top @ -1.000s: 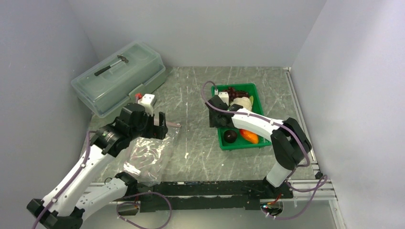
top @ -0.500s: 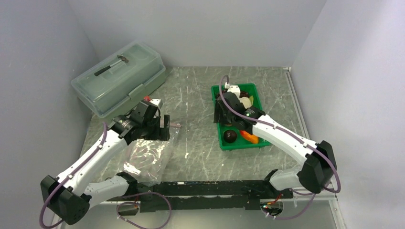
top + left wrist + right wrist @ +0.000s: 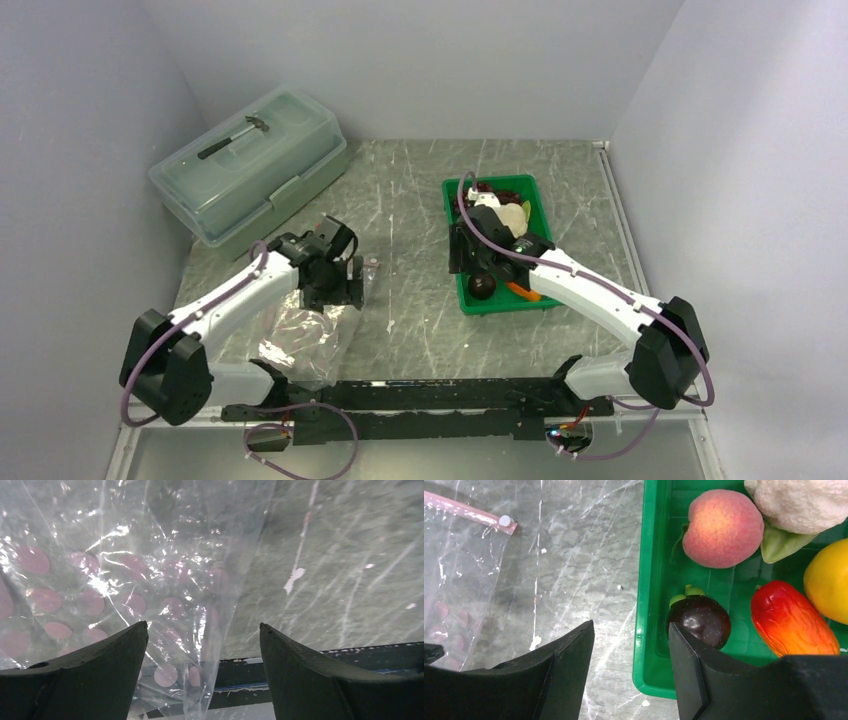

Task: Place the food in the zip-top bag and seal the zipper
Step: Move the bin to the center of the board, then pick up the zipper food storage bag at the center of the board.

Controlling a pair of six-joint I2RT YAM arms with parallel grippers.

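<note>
The clear zip-top bag (image 3: 305,335) lies crumpled at the near left, with pink dots showing through it (image 3: 100,580). Its pink zipper (image 3: 466,509) ends in a white slider (image 3: 504,521). My left gripper (image 3: 345,283) hovers open over the bag's right edge (image 3: 201,627), holding nothing. The food sits in the green tray (image 3: 505,307): peach (image 3: 723,527), cauliflower (image 3: 799,502), orange (image 3: 830,580), pepper (image 3: 794,620), plum (image 3: 701,620) and grapes (image 3: 492,187). My right gripper (image 3: 630,625) is open astride the tray's left wall, its right finger beside the plum.
A large translucent lidded box (image 3: 250,165) with a hammer on top stands at the back left. The black rail (image 3: 430,395) runs along the table's near edge. Grey walls close in the left, back and right sides.
The left gripper has swung down and right over the bag's mouth edge. The right gripper has risen a little over the tray's left side by the plum.
</note>
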